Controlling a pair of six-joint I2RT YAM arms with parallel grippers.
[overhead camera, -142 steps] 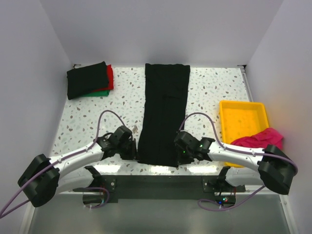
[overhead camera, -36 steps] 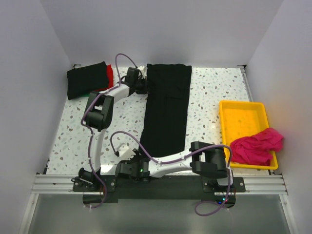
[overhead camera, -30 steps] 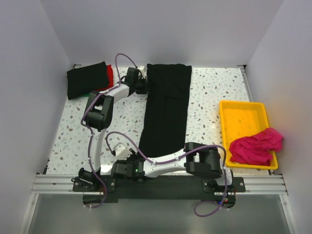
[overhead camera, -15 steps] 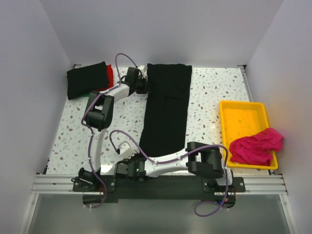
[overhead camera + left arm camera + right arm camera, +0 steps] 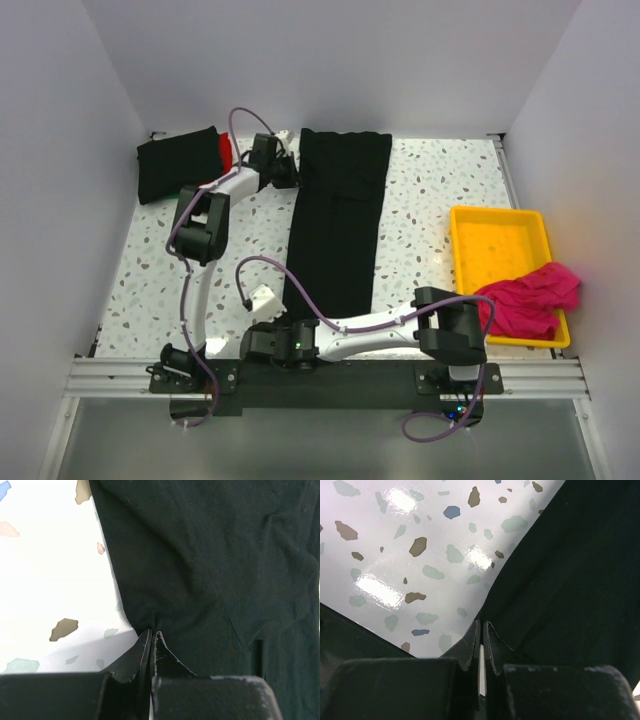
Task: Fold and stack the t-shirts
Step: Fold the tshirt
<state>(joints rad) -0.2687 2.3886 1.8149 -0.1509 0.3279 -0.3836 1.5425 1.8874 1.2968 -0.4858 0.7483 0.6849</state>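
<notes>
Top external view: a yellow tray [image 5: 500,235] stood at the right side of the table [image 5: 430,200]. A pink shirt [image 5: 525,298] lay crumpled in its near part and hung over the right rim. The far part of the tray showed bare yellow floor.

The table was white terrazzo with grey, brown and blue-green flecks. Plain pale walls [image 5: 330,60] enclosed it on the left, far and right sides.

A black shirt [image 5: 335,220] lay flat at the table centre, folded to a narrow strip. Its long axis ran near to far, with one short end at the far edge and the other at the near edge. The near end sat slightly to the left of the far end, so the strip was a little skewed.

At the far left corner lay a folded black shirt [image 5: 175,165], with the edge of a red shirt [image 5: 226,150] showing at its right side.

The left gripper [image 5: 292,176] was at the far left edge of the strip. In the left wrist view its fingers [image 5: 140,655] were pressed together on the cloth edge, and creases ran out from the tips. The right gripper [image 5: 283,310] was at the near left corner of the strip. In the right wrist view its fingers [image 5: 470,645] were closed on the shirt edge.
</notes>
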